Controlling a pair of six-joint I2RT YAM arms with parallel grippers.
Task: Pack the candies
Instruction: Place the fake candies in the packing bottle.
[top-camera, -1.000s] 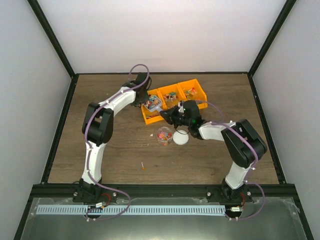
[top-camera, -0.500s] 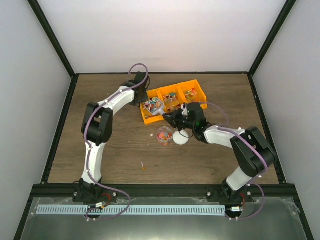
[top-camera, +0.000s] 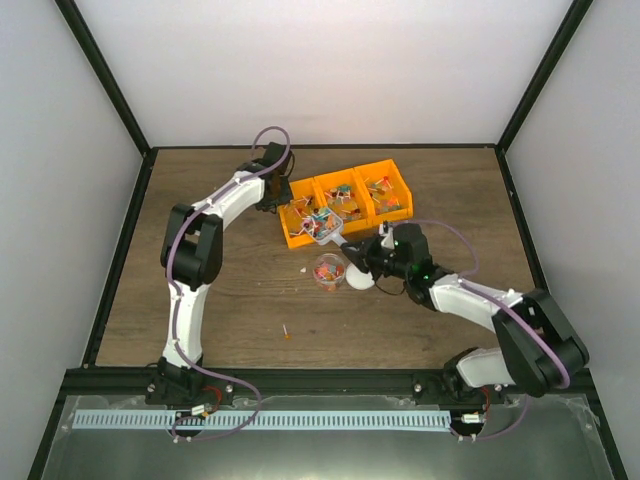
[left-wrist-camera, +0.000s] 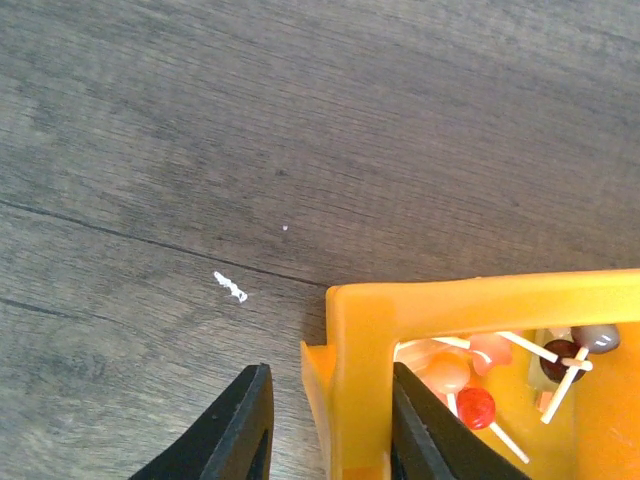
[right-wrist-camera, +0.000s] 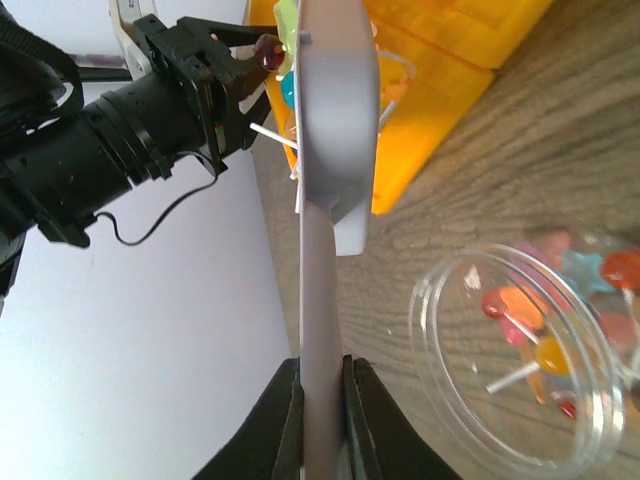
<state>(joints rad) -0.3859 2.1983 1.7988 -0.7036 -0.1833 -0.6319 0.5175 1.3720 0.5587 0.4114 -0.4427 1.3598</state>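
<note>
Our right arm has drawn back to the near right, its right gripper (right-wrist-camera: 321, 385) clamped on the grey slotted plastic scoop (right-wrist-camera: 335, 110), which we judge should stay level because it carries light, loose unwrapped candies (right-wrist-camera: 268, 50) from the orange three-part plastic bin (left-wrist-camera: 362, 330) toward the small clear plastic cup (right-wrist-camera: 436, 352), while our left gripper (left-wrist-camera: 328, 430) loosely straddles the bin's wall.

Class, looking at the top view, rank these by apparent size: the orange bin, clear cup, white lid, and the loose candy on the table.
Largest to smallest:
1. orange bin
2. clear cup and white lid, which look about alike, so they are left unranked
3. loose candy, by far the smallest
</note>
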